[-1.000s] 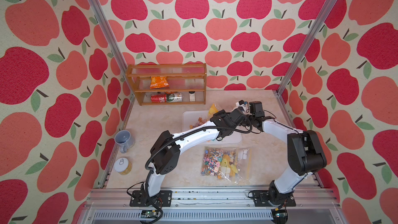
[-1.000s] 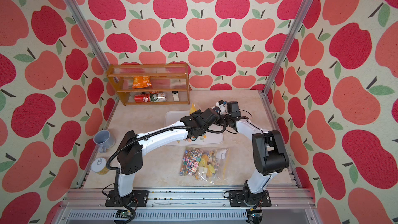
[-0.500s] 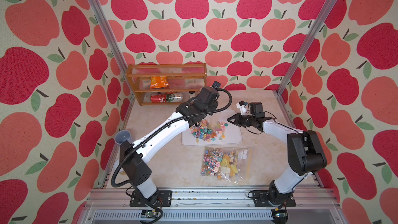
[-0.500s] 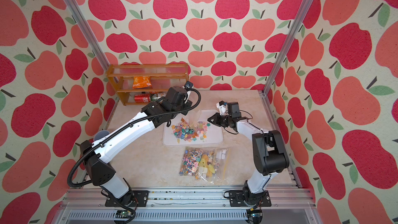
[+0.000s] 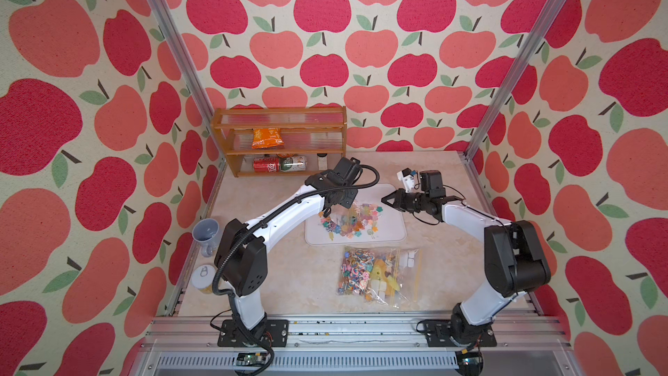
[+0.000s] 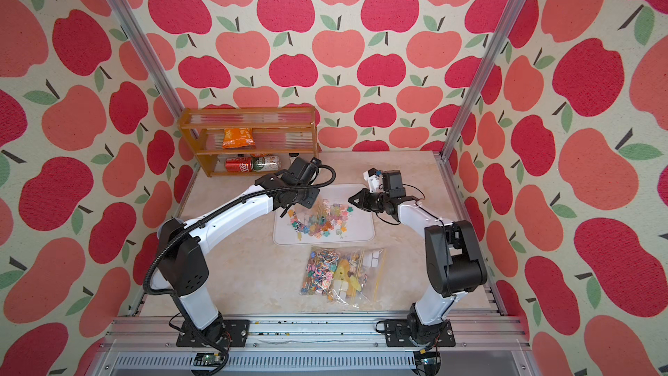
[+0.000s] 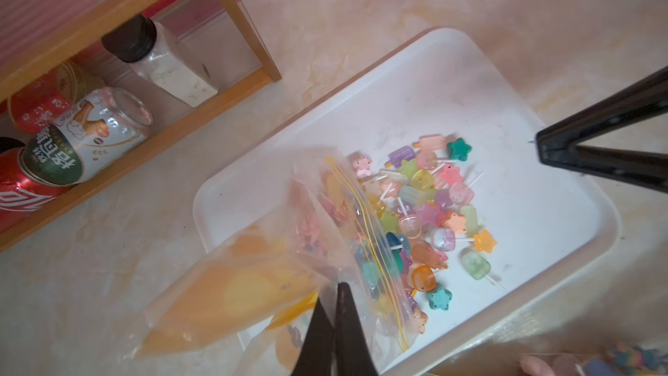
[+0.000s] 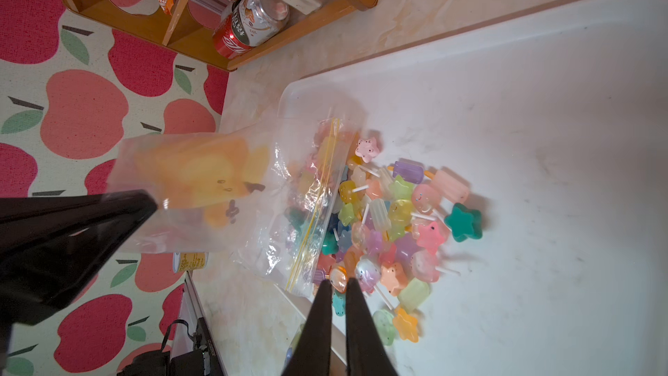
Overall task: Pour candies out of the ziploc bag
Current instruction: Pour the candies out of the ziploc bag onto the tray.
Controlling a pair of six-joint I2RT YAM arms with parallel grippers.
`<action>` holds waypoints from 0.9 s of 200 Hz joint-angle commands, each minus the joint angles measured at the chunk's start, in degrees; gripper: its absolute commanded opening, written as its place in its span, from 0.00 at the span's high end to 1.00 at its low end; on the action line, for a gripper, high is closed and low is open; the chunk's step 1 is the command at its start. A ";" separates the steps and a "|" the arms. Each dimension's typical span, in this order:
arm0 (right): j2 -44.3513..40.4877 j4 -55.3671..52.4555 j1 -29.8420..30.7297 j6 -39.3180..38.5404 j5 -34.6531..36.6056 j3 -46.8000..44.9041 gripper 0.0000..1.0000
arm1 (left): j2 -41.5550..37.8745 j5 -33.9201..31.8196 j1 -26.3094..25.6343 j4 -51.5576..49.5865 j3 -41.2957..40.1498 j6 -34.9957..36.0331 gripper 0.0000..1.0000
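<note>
Left gripper (image 7: 334, 292): my jaws are pinched together on the ziploc bag (image 7: 253, 283), lower centre of the wrist frame. Right gripper (image 8: 337, 283): jaws closed to a sliver, nothing between them.

One wooden shelf (image 5: 278, 121), upper centre in a top view, carries:
- one orange packet (image 5: 266, 138), lettering too small to read;
- two cans lying down: one red can (image 5: 266, 165) with white script, one green-and-white can (image 7: 83, 139) with Chinese characters;
- one black-capped bottle (image 7: 162, 63) with a barcode label.

One white tray (image 5: 390, 236), centre, holds the candies (image 7: 426, 211), a pile of several dozen at the held bag's yellow-lined mouth. One second bag (image 5: 376, 276), below the tray, lies flat and full of sweets. One mug (image 5: 206, 231) and one tin (image 5: 204, 276) stand at left.
</note>
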 commanded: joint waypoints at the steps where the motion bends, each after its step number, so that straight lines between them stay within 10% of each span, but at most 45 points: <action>1: -1.38 -0.80 -0.49 0.12 -0.45 1.05 0.88 | -5.85 1.41 -0.51 0.30 5.63 -0.30 1.00; 77: -1.20 -0.56 -0.54 -0.09 -0.58 0.52 0.88 | -3.74 -12.99 -5.72 0.22 3.31 7.68 1.00; 151: -1.34 -0.74 -0.62 -0.35 -0.71 0.34 0.87 | -4.82 -7.07 -3.10 0.33 3.70 4.51 1.00; 180: -3.08 -0.40 -0.80 -0.74 -2.21 -0.17 0.66 | -6.99 -1.56 -0.35 1.01 1.50 1.27 1.00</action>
